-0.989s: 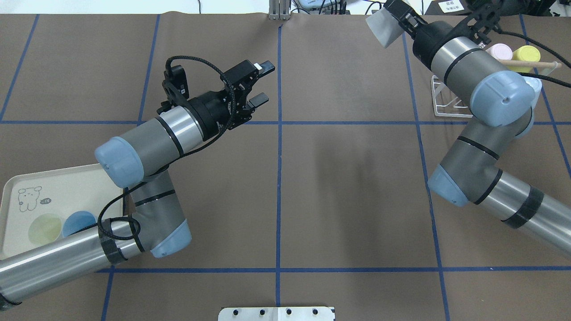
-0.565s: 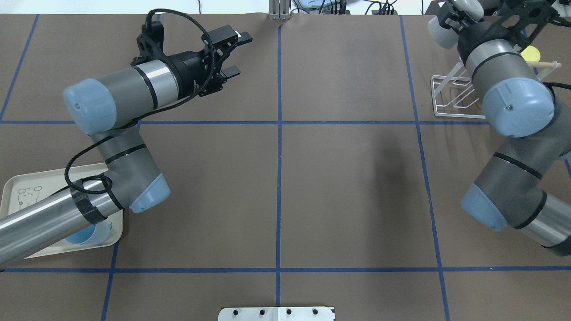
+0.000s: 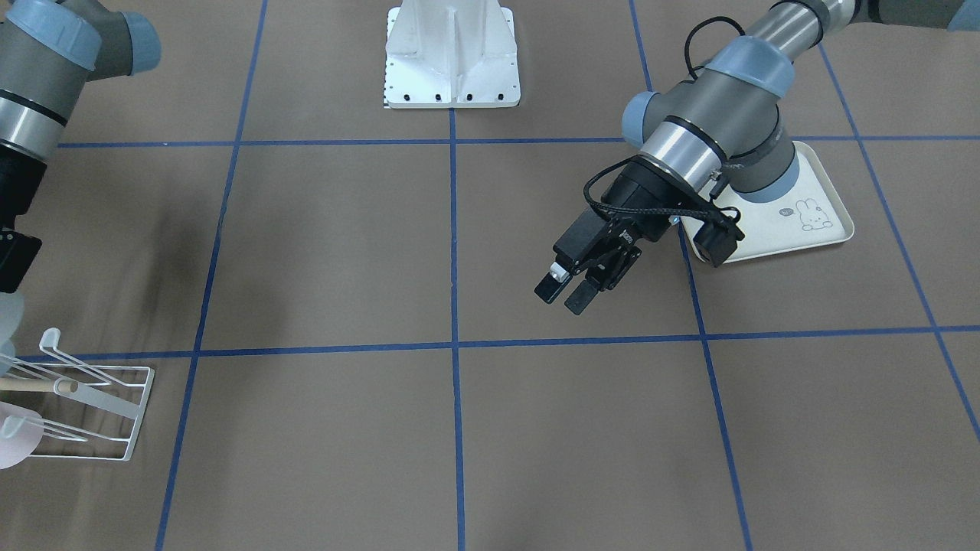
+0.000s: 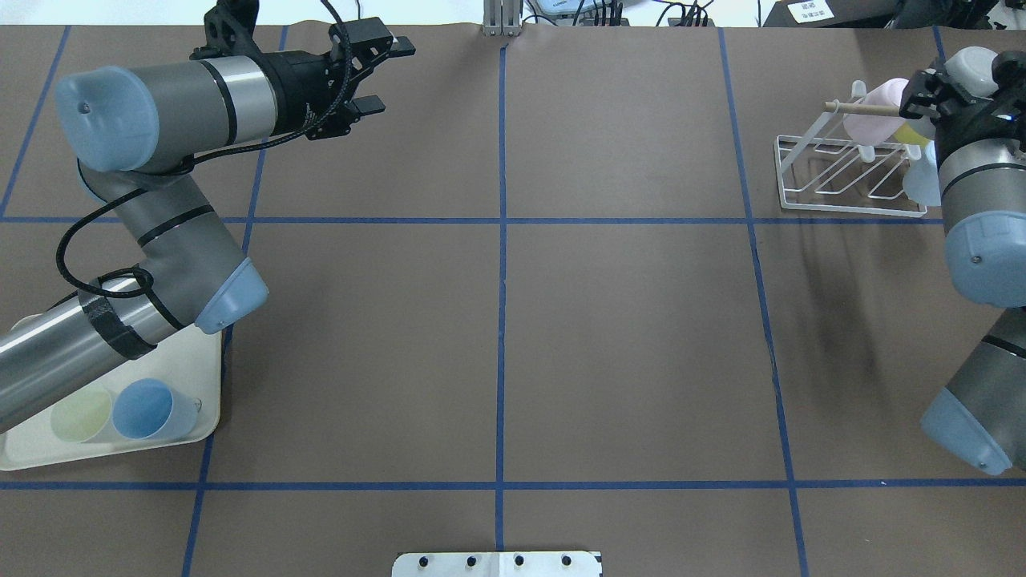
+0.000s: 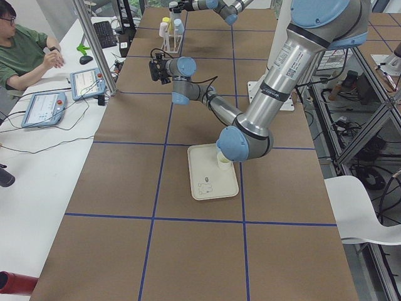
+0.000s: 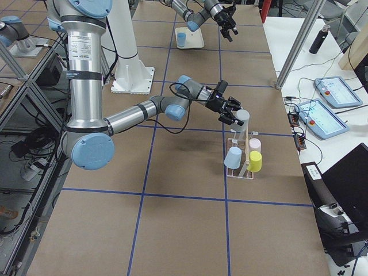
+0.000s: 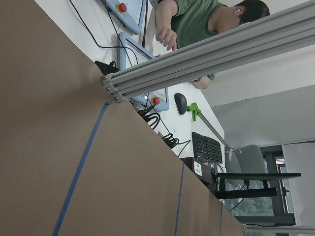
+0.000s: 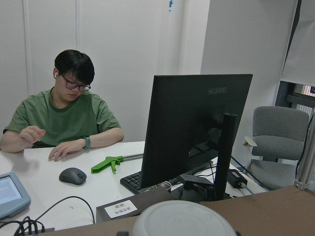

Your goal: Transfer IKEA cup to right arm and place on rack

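1. Your right gripper (image 6: pixel 233 115) is clamped on the grey IKEA cup (image 6: pixel 243 118), so the hand-over is done. It holds the cup in the air above the far end of the rack (image 4: pixel 842 172), close to the wooden dowel (image 4: pixel 851 106).
2. I can't make out which way the cup's mouth faces. If it faces the wrong way, the cup won't seat on a prong.
3. The likeliest snag is a knock. The pink cup (image 6: pixel 254 145) sits just below the held cup. Coming down off-line could clip the pink cup or the dowel and shake the seated cups loose.
4. If you let go too high, or between prongs, the cup will probably bounce off the wire and roll across the table.
5. The rack looks like light wire. A sideways push from the fingers could slide it.
6. Your left gripper (image 4: pixel 389 76) is spread wide and holds nothing. It is well apart from the rack, so I'd expect no clash between the arms.
7. The count:
   - One cup is in the grip.
   - Three cups are on the rack: pink, yellow (image 6: pixel 255 161) and light blue (image 6: pixel 233 156).
   - Two cups are on the rabbit tray (image 4: pixel 120 453): pale green (image 4: pixel 80 413) and blue (image 4: pixel 148 409).
   - There is one rack, one dowel and one tray.
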Controlling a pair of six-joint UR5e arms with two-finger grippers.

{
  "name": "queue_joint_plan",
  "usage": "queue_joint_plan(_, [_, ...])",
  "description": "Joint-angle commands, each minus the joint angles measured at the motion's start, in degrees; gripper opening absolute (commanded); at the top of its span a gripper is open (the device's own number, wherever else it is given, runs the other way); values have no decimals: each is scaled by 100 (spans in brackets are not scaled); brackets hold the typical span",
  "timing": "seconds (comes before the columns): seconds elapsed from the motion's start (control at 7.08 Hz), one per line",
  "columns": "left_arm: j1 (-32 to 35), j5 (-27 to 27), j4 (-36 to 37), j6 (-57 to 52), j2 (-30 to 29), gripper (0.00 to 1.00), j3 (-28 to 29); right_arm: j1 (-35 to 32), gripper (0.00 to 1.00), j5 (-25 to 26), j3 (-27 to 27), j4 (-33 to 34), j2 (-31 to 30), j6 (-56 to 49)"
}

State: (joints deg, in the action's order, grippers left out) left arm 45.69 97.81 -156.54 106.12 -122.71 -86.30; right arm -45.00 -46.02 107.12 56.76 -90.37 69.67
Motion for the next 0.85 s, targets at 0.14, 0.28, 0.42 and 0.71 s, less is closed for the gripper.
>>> queue_joint_plan(0.14, [1,19,10,-13,72,100,-18,105,0,23,-489,28,196,-23])
queue_joint_plan(0.28, [1,28,10,-4,81,100,-35,114,0,14,-490,28,178,-23])
queue_joint_plan(0.42, [-8,28,10,-4,89,100,-36,166,0,5,-490,28,169,-23])
queue_joint_plan(0.71, [-16,28,-17,-4,98,100,-36,289,0,-30,-499,28,160,-15])
